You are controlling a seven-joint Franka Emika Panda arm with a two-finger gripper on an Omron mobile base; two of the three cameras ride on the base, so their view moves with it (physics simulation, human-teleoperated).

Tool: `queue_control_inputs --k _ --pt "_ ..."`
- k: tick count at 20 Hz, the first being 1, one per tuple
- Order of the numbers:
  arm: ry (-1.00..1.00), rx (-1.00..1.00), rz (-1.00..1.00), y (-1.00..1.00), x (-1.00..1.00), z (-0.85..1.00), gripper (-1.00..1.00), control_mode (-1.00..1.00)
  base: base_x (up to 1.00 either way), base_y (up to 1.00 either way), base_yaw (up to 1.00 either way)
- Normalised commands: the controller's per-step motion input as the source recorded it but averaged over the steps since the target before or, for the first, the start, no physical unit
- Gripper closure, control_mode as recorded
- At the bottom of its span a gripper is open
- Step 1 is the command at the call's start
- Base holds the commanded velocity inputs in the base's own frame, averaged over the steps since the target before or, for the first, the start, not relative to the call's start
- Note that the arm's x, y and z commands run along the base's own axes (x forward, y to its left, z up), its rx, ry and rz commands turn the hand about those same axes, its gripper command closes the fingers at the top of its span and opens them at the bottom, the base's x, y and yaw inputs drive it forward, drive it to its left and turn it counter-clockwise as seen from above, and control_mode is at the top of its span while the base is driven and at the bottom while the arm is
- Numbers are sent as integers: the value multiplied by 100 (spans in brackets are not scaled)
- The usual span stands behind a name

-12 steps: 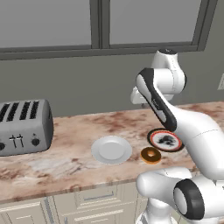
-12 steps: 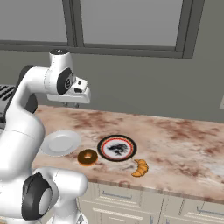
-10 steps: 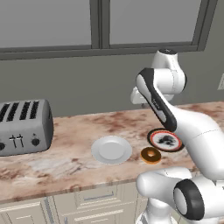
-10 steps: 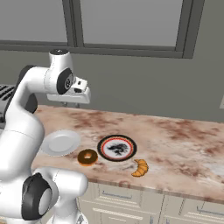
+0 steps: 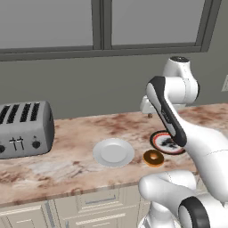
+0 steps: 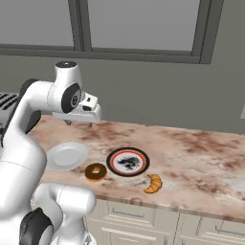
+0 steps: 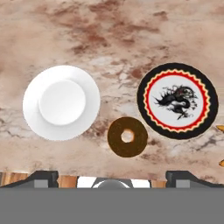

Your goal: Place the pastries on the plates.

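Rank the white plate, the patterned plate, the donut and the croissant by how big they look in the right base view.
1. Patterned plate and white plate: about alike, too close to rank.
2. Donut.
3. Croissant, slightly smaller than the donut.

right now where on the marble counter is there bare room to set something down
Bare stretches: between the grey toaster and plain white plate, and right of the golden croissant. Crowded: brown-glazed ring donut sits close between that plate and the black-and-red rimmed plate.

Two plates, one donut, one croissant, one toaster.
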Motion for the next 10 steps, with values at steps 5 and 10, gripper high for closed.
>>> queue_control_inputs --k 5,10 --pt "-2 0 -1 -10 -16 -32 -100 -100 0 0 0" --pt "-4 0 0 -1 -11 -39 -100 -100 0 0 0"
